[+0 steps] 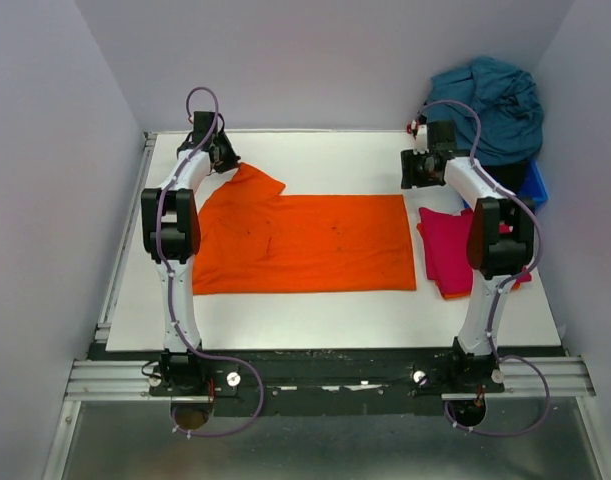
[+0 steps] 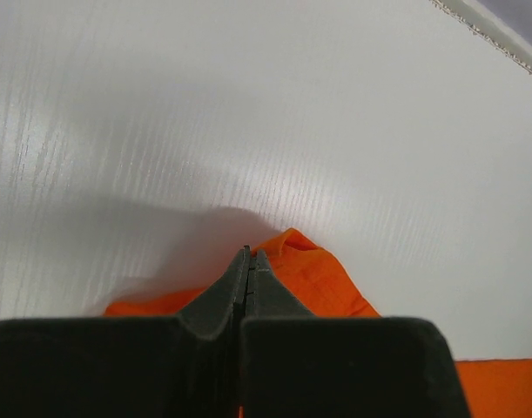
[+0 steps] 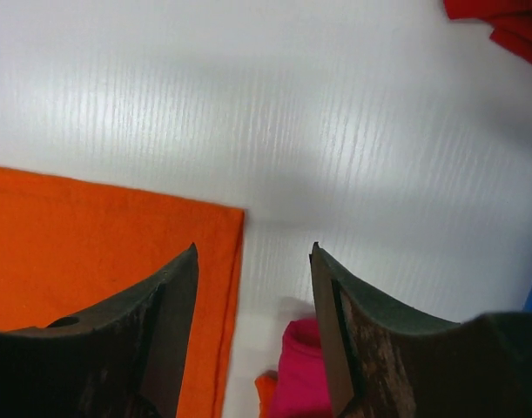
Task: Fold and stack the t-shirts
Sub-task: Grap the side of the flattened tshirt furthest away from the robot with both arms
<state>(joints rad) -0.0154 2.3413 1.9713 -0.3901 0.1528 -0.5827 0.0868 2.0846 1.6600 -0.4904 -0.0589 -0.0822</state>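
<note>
Atop blue bin (image 1: pixel 534 186): teal t-shirt (image 1: pixel 490 105) | left fingers (image 2: pixel 250 266) pinch orange t-shirt (image 1: pixel 305 245) | right fingers (image 1: pixel 416 172) spread

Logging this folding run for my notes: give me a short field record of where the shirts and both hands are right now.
orange t-shirt: spread out, middle of table
magenta t-shirt: folded, right of the orange one, apart
teal t-shirt: heaped at far right corner, over blue bin
left hand: shut, at orange shirt's far-left sleeve; grip unclear
right hand: open, above orange shirt's far-right corner
</note>
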